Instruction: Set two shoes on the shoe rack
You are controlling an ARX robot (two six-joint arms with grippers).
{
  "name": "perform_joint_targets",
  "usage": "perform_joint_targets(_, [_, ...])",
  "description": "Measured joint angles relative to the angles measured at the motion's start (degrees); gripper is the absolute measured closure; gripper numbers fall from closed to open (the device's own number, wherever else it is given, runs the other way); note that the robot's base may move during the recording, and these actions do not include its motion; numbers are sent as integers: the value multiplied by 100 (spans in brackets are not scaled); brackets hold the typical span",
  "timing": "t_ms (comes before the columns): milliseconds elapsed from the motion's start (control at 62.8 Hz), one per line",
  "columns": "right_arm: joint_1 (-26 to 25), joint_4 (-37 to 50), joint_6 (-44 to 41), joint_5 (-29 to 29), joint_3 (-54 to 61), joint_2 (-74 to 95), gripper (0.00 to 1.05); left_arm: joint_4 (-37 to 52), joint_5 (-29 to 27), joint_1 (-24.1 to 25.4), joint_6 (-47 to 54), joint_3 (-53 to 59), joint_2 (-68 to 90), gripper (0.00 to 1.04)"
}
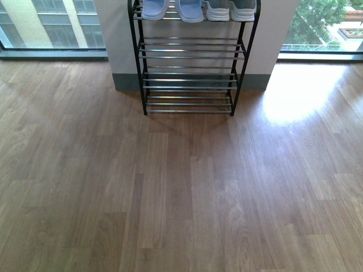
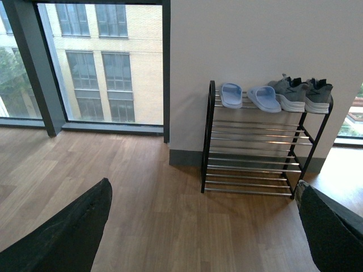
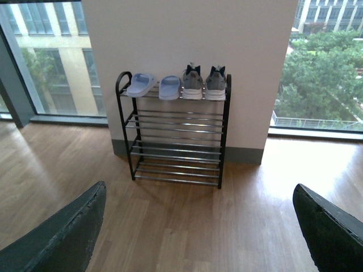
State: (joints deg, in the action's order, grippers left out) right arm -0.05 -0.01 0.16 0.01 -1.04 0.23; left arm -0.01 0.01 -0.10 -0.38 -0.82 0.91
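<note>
The shoe rack [image 1: 190, 56] [image 2: 252, 147] [image 3: 176, 136], black frames with chrome rods, stands against the wall. On its top tier sit two pale blue slides [image 1: 173, 8] [image 2: 249, 96] [image 3: 153, 86] and, to their right, two grey sneakers with white soles [image 1: 229, 8] [image 2: 303, 93] [image 3: 204, 83]. My left gripper [image 2: 204, 226] hangs open above bare floor, well back from the rack, nothing between its dark fingers [image 2: 68, 232]. My right gripper [image 3: 198, 226] is open too, likewise empty and away from the rack. Neither arm shows in the front view.
Wooden floor [image 1: 181, 187] stretches in front of the rack. A white wall section with grey skirting [image 1: 122, 79] backs the rack. Floor-to-ceiling windows [image 1: 51, 25] [image 1: 326, 25] flank it on both sides.
</note>
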Motion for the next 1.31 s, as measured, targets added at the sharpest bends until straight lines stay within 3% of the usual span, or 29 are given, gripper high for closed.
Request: perform_joint_targets(1306, [0, 0, 0, 0, 0, 0, 9, 0, 0, 0, 13, 0, 0, 9])
